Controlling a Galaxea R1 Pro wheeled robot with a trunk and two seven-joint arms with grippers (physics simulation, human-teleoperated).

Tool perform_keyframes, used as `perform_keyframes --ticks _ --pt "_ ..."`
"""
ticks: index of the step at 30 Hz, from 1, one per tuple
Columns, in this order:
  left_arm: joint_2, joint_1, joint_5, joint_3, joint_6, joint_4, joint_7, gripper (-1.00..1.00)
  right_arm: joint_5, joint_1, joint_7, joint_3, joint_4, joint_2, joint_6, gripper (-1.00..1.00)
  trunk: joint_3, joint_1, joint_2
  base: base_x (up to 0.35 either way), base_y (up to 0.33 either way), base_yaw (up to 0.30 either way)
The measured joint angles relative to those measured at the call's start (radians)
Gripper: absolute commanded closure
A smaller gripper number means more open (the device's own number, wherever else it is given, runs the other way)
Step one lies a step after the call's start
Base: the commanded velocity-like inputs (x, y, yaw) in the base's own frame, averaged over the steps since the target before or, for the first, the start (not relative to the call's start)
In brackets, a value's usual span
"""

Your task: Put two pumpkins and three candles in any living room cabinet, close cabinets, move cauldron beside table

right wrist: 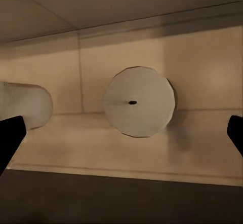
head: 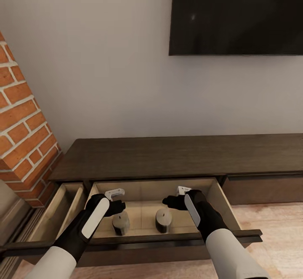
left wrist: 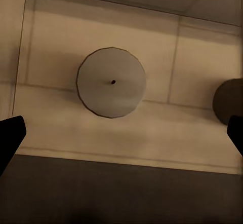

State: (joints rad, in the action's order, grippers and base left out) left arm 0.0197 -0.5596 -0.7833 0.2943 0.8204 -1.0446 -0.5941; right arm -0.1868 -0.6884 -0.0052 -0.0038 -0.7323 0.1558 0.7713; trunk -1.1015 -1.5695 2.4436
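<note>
The cabinet point(head: 168, 157) is a long, low, dark-brown unit against the wall, with a pale-lined drawer point(head: 168, 237) pulled out. Two candles stand side by side on the drawer floor. My left gripper point(head: 118, 207) hangs open straight above the left candle point(head: 120, 223), seen end-on as a round cream disc point(left wrist: 111, 82). My right gripper point(head: 170, 203) hangs open over the right candle point(head: 163, 220), also end-on point(right wrist: 139, 101). Neither gripper touches a candle. Dark fingertips point(left wrist: 10, 138) point(right wrist: 10, 135) sit wide apart. The pumpkins, cauldron and table are out of view.
A second drawer point(head: 59, 211) stands open to the left. A brick column point(head: 21, 123) rises at the far left, and a dark TV screen point(head: 235, 14) hangs on the wall above. Wooden floor point(head: 273, 228) lies at the right.
</note>
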Motion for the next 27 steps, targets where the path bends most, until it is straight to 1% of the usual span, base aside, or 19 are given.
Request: perform_keyframes --ticks 8,13,19,21,23,24,27 --pt "-0.001 0.000 -0.003 0.000 0.000 -0.003 0.000 -1.00 -0.005 0.000 0.001 0.000 0.000 -0.001 0.001 -1.00 0.000 0.000 0.000 0.000 0.000 0.000" --pt "-0.001 0.000 -0.011 0.000 0.000 -0.005 0.000 -1.00 -0.006 0.000 0.001 0.000 0.000 -0.001 0.001 -1.00 0.016 0.019 -0.035 -0.014 0.000 0.000" --pt "0.000 0.000 -0.013 -0.001 0.000 -0.005 0.000 -1.00 -0.007 0.000 0.011 0.000 0.000 -0.001 0.001 -1.00 0.034 0.042 -0.077 -0.186 0.000 0.000" --pt "0.000 0.000 -0.013 -0.008 0.000 -0.005 0.000 -1.00 -0.008 0.000 0.015 0.000 0.000 -0.001 0.001 -1.00 0.041 0.050 -0.091 -0.066 0.000 0.000" --pt "-0.001 0.000 -0.013 -0.025 0.000 -0.005 0.000 -1.00 -0.008 0.000 0.017 0.000 0.000 -0.001 0.001 -1.00 0.047 0.057 -0.105 -0.020 0.000 0.000" --pt "-0.001 0.000 -0.014 -0.040 0.000 -0.005 0.000 -1.00 -0.008 0.000 0.019 0.000 0.000 -0.001 0.001 -1.00 0.050 0.061 -0.112 -0.004 0.000 0.000" --pt "-0.001 0.000 -0.015 -0.043 0.000 -0.005 0.000 -1.00 -0.008 0.000 0.020 0.000 0.000 -0.001 0.001 -1.00 0.059 0.073 -0.133 -0.002 0.000 0.000"
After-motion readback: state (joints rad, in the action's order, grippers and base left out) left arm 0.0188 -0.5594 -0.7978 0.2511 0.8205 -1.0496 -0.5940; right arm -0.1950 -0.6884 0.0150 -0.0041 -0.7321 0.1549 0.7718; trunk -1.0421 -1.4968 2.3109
